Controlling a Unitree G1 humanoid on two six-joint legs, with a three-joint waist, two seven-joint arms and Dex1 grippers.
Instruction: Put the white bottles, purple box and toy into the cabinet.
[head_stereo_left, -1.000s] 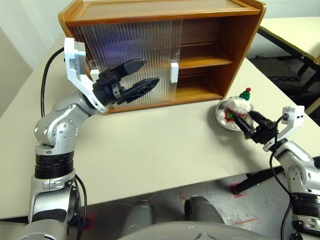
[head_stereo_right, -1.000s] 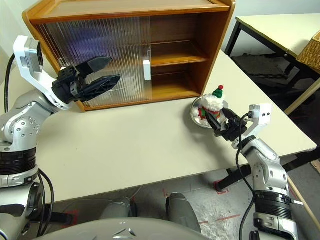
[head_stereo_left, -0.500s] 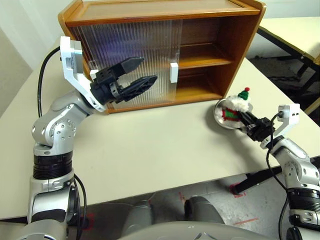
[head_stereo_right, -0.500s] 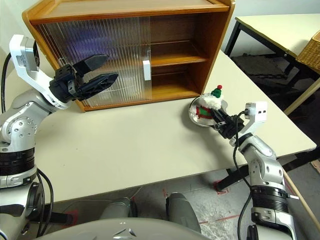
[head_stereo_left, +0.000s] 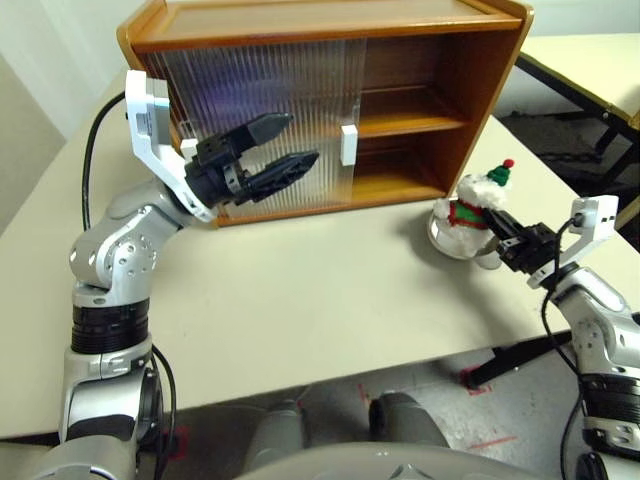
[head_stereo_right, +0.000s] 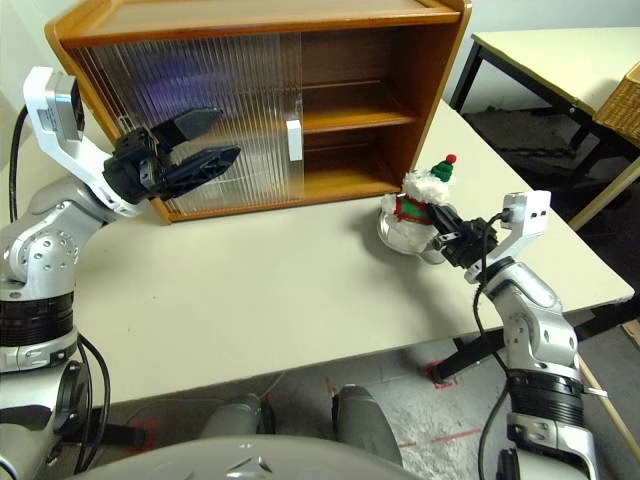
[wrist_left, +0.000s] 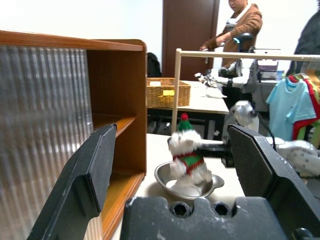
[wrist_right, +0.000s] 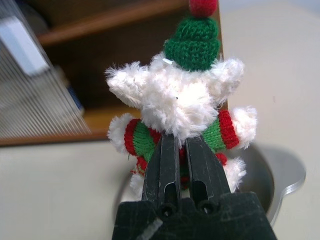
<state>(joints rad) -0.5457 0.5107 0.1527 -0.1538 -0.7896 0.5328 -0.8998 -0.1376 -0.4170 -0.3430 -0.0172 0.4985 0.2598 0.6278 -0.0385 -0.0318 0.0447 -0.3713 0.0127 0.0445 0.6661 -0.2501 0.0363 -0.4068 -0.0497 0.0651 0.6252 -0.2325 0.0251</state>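
At right of the frame, toy (head_stereo_left: 480, 200) held upright above bowl (head_stereo_left: 447, 232).
Right gripper (head_stereo_left: 500, 226) pinches its back, hat up; left gripper (head_stereo_left: 280, 147) gapes empty before cabinet (head_stereo_left: 420, 90).

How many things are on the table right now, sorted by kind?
Cabinet: 1
Plush toy: 1, gripped by the right gripper
Steel bowl: 1
Total: 3
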